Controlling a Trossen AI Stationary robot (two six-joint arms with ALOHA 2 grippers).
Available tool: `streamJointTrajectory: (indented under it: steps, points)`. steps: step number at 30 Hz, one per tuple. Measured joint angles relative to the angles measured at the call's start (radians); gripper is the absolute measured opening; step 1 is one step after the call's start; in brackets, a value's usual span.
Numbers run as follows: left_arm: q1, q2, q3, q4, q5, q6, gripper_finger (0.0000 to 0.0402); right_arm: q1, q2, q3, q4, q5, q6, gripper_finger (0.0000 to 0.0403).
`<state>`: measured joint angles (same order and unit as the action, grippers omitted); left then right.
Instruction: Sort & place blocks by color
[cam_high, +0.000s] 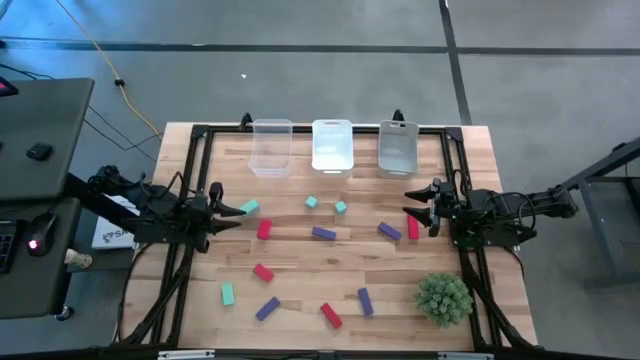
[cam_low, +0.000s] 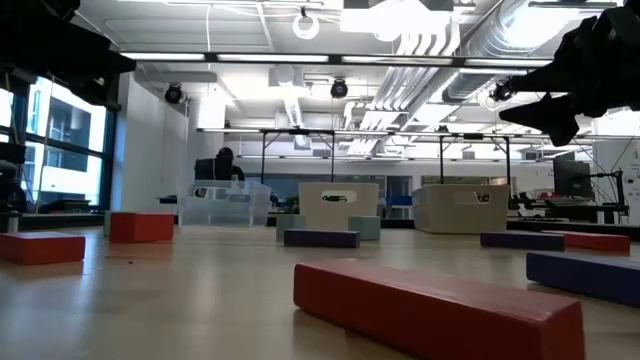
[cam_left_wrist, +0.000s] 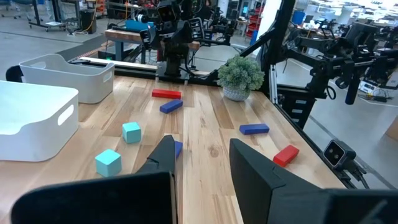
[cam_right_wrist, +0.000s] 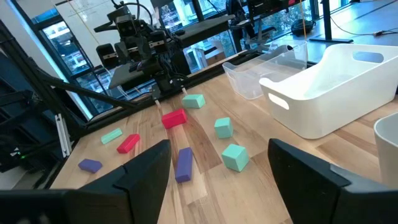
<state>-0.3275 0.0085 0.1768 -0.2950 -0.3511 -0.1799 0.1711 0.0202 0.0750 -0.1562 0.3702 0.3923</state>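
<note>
Blocks (cam_high: 323, 233) scattered mid-tabletop, clear of 3 bins (cam_high: 333, 145) along far edge; left gripper (cam_high: 232, 214) at left edge and right gripper (cam_high: 414, 204) at right edge, both open, empty.

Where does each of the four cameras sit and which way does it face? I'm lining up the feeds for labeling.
High: overhead, straight down on the table; both arms show.
Low: tabletop level, across a red block toward the bins; right arm overhead.
Left wrist: on the left arm, past its open fingers, facing the plant ball.
Right wrist: past its wide-open fingers, facing the left arm.
Shared: both wrist views show the white bin.
</note>
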Motion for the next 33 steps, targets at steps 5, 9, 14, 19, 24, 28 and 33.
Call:
streamJointTrajectory:
  steps: [5,9,14,19,24,28,33]
  points:
    - [0.000,0.000,0.000,0.000,-0.009,0.000,0.0071,0.000,0.000,0.000,0.000,0.000,0.000,0.0259]
    - [0.000,0.000,0.000,0.000,-0.017,0.000,0.0071,0.000,0.000,0.000,0.000,0.000,0.000,0.0259]
    - [0.000,0.000,0.000,0.001,-0.035,0.000,0.0071,0.000,0.000,0.000,0.000,0.000,0.000,0.0259]
    - [0.000,0.000,0.000,0.000,-0.041,0.000,0.0071,0.000,0.000,0.000,0.000,0.000,0.000,0.0259]
    - [0.000,0.000,0.000,0.000,-0.077,0.000,0.0071,0.000,0.000,0.000,0.001,0.000,0.000,0.0259]
    - [0.000,0.000,0.000,0.000,-0.084,0.000,0.0071,0.000,0.000,0.000,0.002,0.002,0.000,0.0259]
    - [0.000,0.000,0.000,0.000,-0.084,0.000,0.0071,0.000,0.000,0.000,0.017,0.003,0.040,0.0259]
